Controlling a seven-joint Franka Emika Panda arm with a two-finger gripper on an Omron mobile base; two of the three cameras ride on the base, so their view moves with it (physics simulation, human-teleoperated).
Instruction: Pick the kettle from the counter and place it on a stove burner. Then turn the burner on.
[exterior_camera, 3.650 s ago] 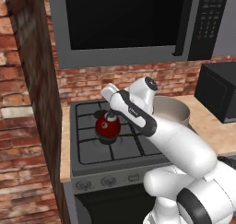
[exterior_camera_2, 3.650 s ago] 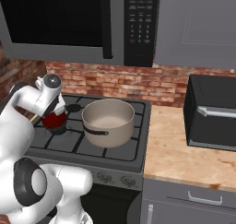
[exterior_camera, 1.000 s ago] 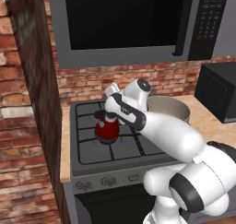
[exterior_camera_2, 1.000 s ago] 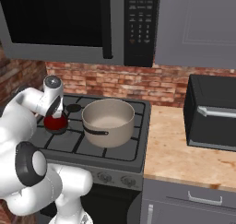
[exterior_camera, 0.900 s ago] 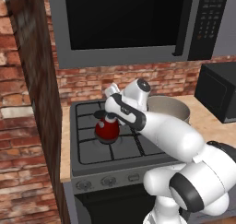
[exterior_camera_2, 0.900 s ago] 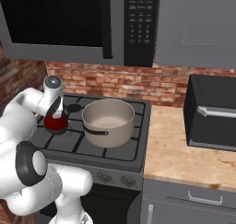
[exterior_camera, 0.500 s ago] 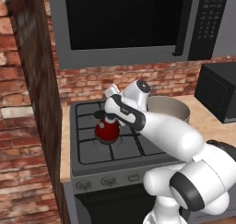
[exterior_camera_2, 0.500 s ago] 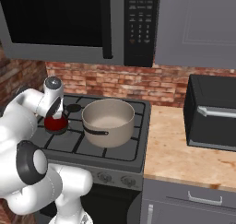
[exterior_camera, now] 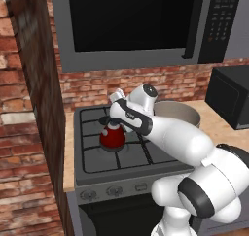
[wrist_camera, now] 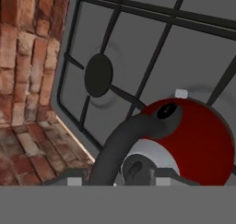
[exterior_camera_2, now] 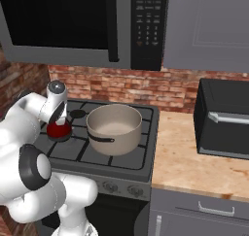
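Observation:
The red kettle (exterior_camera: 113, 138) with its dark grey lid sits upright on the grate over the front-left stove burner; it also shows in the right base view (exterior_camera_2: 59, 131). My gripper (exterior_camera: 111, 125) hangs right above it. In the hand view the kettle (wrist_camera: 203, 144) lies close below, and its looped handle (wrist_camera: 120, 144) rises between my two fingertips (wrist_camera: 77, 177). The fingers stand apart on either side of the handle, so my gripper (wrist_camera: 122, 178) is open. The back-left stove burner (wrist_camera: 98, 74) is bare. The tan counter (exterior_camera_2: 194, 155) lies right of the stove.
A big beige pot (exterior_camera_2: 115, 128) stands on the stove's right half, close to the kettle. A black toaster oven (exterior_camera_2: 223, 118) sits on the counter at the right. A microwave (exterior_camera: 131, 24) hangs overhead and a brick wall (exterior_camera: 29, 113) borders the left. Knobs (exterior_camera: 114, 191) line the stove front.
Since 3.6 s ago the kettle has come down a little onto the front-left grate and the hand has straightened above it. Over the last second the arm and the kettle have moved slightly.

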